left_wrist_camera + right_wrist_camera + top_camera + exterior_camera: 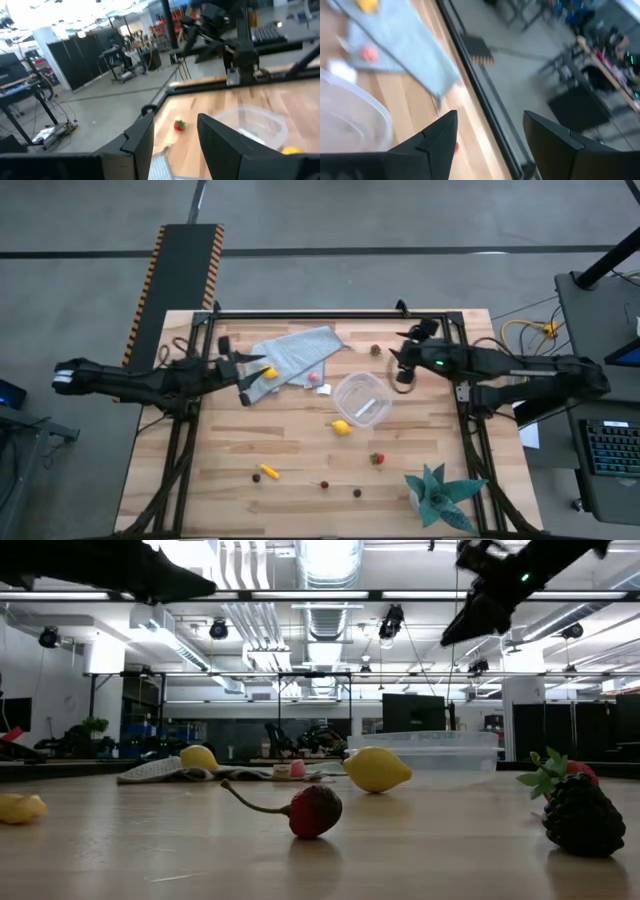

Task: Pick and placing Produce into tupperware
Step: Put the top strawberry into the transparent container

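Note:
The clear tupperware (pixel 362 400) stands right of the table's middle. A lemon (pixel 268 372) and a strawberry (pixel 313 377) lie on the grey-blue cloth (pixel 295 352). Another lemon (pixel 341 427), a strawberry (pixel 377 459), an orange-yellow stick (pixel 268 472) and dark bits (pixel 357 493) lie on the wood nearer the front edge. My left gripper (pixel 250 368) hovers open over the cloth's left end, and in its wrist view (pixel 175 145) the strawberry (pixel 179 125) shows between the fingers. My right gripper (pixel 402 367) hangs open above the table, just right of the tupperware's far side (pixel 492 145).
A small white block (pixel 323 389) sits beside the cloth. A teal spiky plant (pixel 440 495) stands at the near right corner. Another strawberry lies near the far edge, left of my right gripper. A black frame (pixel 330 313) rims the table.

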